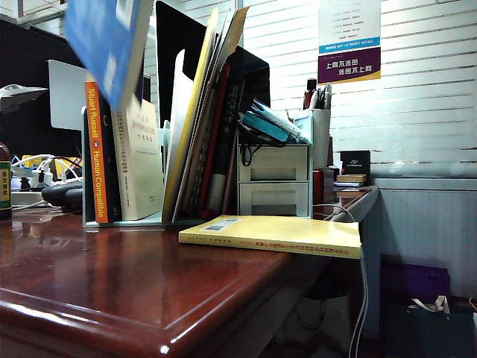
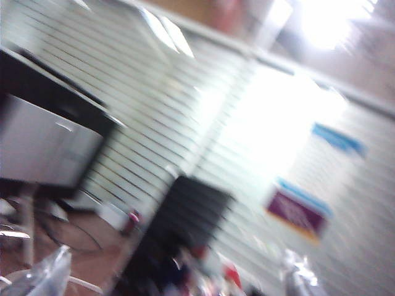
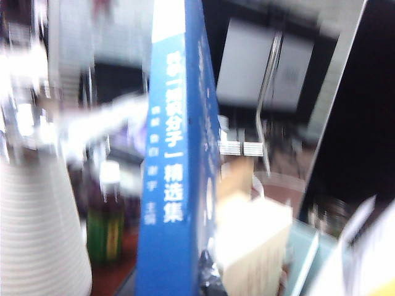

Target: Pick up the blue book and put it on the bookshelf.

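Blue book [image 1: 108, 41], blurred, tilted, hangs above the bookshelf [image 1: 123, 220], over its orange-spined vol; spine [image 3: 176, 185] blue w/ white Chinese title. Right pincer clamped on it, one fingertip seen. Left pincer's tips in shot, apart.

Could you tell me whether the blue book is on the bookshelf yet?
Not yet: the blue book hangs tilted and blurred above the bookshelf.

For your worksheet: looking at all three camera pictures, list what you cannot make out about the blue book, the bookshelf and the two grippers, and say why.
- Blue book: exterior view, top cut off by the frame edge and motion-blurred; what holds it is unseen.
- Right gripper: right wrist view shows the book's spine close up; only a fingertip visible.
- Left gripper: left wrist view blurred, aimed at blinds; only fingertips in view.
- Bookshelf: slots hidden by standing books.
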